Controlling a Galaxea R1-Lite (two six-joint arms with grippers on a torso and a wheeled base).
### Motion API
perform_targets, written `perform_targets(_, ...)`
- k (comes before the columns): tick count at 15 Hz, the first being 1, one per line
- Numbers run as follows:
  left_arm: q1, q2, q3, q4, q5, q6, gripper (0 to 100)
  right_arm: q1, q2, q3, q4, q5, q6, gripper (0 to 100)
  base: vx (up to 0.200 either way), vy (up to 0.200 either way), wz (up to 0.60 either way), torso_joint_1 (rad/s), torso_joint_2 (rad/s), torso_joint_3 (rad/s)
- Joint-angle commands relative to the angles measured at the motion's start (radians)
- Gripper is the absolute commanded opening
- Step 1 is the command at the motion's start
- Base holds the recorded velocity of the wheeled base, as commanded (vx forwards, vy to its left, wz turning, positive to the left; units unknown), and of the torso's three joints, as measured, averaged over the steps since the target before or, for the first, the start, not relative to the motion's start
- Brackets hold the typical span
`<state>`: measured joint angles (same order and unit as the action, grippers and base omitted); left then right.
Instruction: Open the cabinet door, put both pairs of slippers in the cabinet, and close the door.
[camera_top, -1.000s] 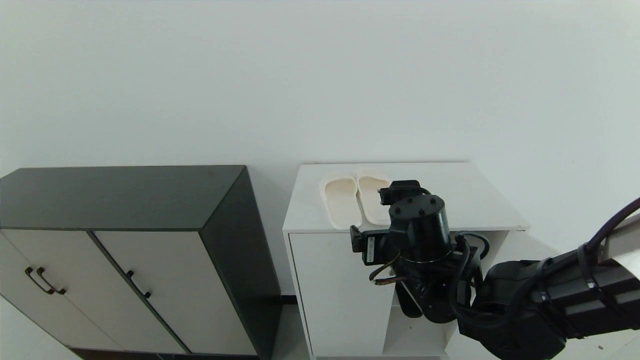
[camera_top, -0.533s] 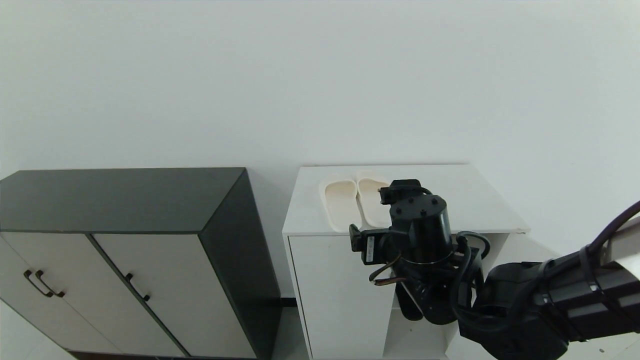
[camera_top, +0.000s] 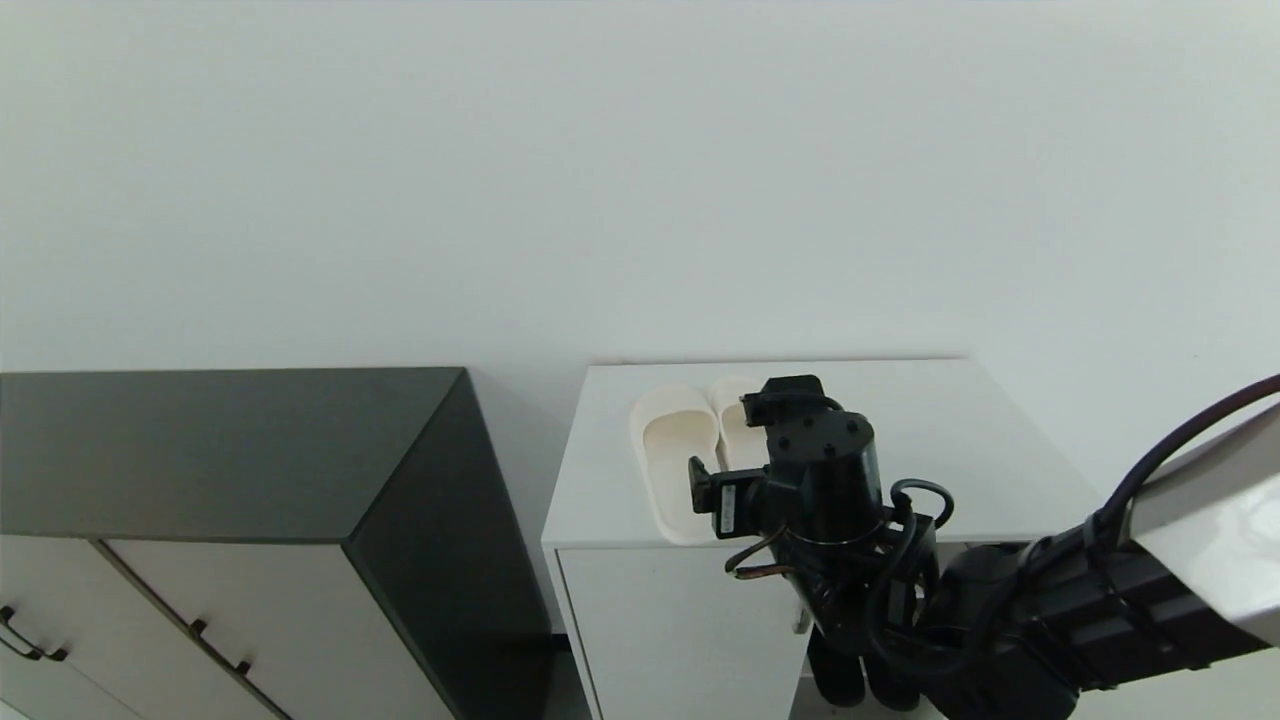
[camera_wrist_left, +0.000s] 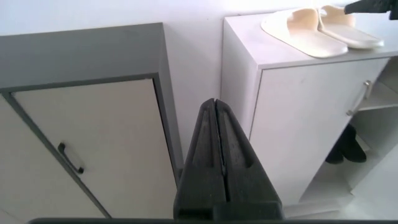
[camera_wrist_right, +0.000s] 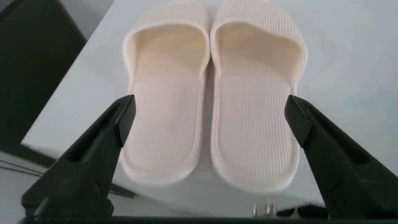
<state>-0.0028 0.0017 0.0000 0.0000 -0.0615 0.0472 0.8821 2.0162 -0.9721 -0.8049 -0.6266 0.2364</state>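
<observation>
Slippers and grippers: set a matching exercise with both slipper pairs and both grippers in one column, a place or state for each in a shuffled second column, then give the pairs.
Column one
1. cream slippers
2. dark slippers
3. left gripper
4. right gripper

Column two
A. jaws shut
B. low inside the white cabinet
C. jaws open
D. on top of the white cabinet

Pairs: 1-D, 2-B, 3-A, 4-C
</observation>
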Motion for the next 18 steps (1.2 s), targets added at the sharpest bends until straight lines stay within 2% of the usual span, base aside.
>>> perform_targets(1, 0.0, 0.0, 0.0, 0.0, 0.0, 0.0, 0, -0.003, 0.058, -0.01, -0.034, 0.031, -0.029, 100, 0.2, 0.0, 0.0, 0.007, 0.01, 0.002)
perform_targets(3, 0.0, 0.0, 0.0, 0.0, 0.0, 0.0, 0, -0.017, 0.079, -0.026, -0.046, 0.088, -0.042, 100, 0.0, 0.0, 0.0, 0.0, 0.0, 0.0)
perform_targets(13, 0.0, 0.0, 0.0, 0.0, 0.0, 0.0, 0, -0.095, 0.256, -0.209, -0.022, 0.1, -0.042, 100, 0.0, 0.0, 0.0, 0.0, 0.0, 0.0)
perform_targets(18, 0.0, 0.0, 0.0, 0.0, 0.0, 0.0, 0, -0.115, 0.282, -0.336, 0.067, 0.12, -0.042, 100, 0.0, 0.0, 0.0, 0.0, 0.0, 0.0)
